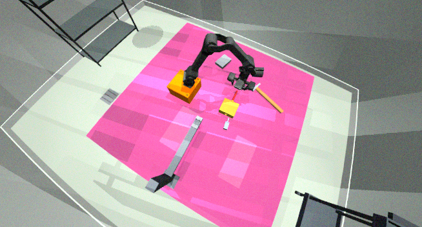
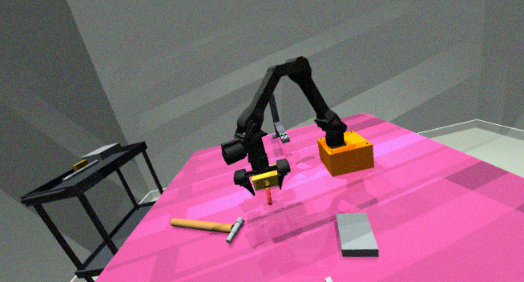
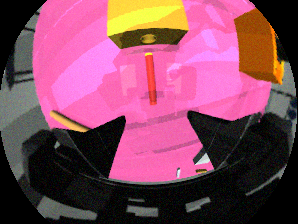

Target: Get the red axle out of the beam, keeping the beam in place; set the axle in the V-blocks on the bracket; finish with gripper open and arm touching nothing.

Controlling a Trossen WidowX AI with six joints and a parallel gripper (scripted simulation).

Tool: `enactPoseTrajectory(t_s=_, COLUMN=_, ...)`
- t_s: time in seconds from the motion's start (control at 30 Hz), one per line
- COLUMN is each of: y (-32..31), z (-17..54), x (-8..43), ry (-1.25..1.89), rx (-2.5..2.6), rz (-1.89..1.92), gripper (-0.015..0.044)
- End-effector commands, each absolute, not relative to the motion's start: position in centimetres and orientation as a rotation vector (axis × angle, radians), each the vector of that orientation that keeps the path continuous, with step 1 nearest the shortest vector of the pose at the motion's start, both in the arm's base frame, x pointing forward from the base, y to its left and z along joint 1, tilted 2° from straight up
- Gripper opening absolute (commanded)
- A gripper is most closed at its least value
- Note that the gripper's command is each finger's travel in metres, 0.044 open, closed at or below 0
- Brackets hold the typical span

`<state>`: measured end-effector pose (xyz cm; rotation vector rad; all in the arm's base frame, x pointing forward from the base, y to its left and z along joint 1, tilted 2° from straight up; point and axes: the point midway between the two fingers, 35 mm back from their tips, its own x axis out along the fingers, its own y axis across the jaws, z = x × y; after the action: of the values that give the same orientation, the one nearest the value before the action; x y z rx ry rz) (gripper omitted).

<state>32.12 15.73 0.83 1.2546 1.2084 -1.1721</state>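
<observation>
Your gripper point(image 1: 241, 83) point(image 2: 267, 191) point(image 3: 156, 115) stands open, fingers wide apart with nothing between them. The red axle point(image 1: 235, 95) point(image 2: 268, 196) point(image 3: 151, 80) is just ahead of the fingertips. In the wrist view its yellow-tipped end points toward the bore of the yellow beam point(image 1: 228, 108) point(image 2: 265, 180) point(image 3: 148, 20), with a visible gap; extraction appears complete.

Handling: treat the axle as light, stiff and probably smooth. Its round section may roll or pivot under uneven pressure. Center the fingers across the shaft, near mid-length, and close squarely. Keep clear of the beam, so that it remains in place. The grey bracket point(image 1: 182, 151) point(image 2: 281, 133), beyond the beam from the hand, appears to be the destination; confirm the V-blocks before lowering.
</observation>
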Motion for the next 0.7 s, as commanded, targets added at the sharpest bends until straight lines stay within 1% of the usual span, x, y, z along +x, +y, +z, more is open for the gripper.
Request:
enactPoseTrajectory(t_s=0.0, y=14.4, z=1.6, x=32.4, ry=1.201, rx=1.260, rz=-1.159, gripper=0.0440)
enactPoseTrajectory(t_s=0.1, y=11.5, z=1.7, x=32.3, ry=1.202, rx=1.253, rz=-1.155, gripper=0.0440)
enactPoseTrajectory(t_s=0.17, y=10.7, z=1.8, x=32.2, ry=1.203, rx=1.250, rz=-1.153, gripper=0.0440)
enactPoseTrajectory(t_s=0.67, y=10.8, z=-0.1, x=32.4, ry=1.203, rx=1.250, rz=-1.153, gripper=0.0440)
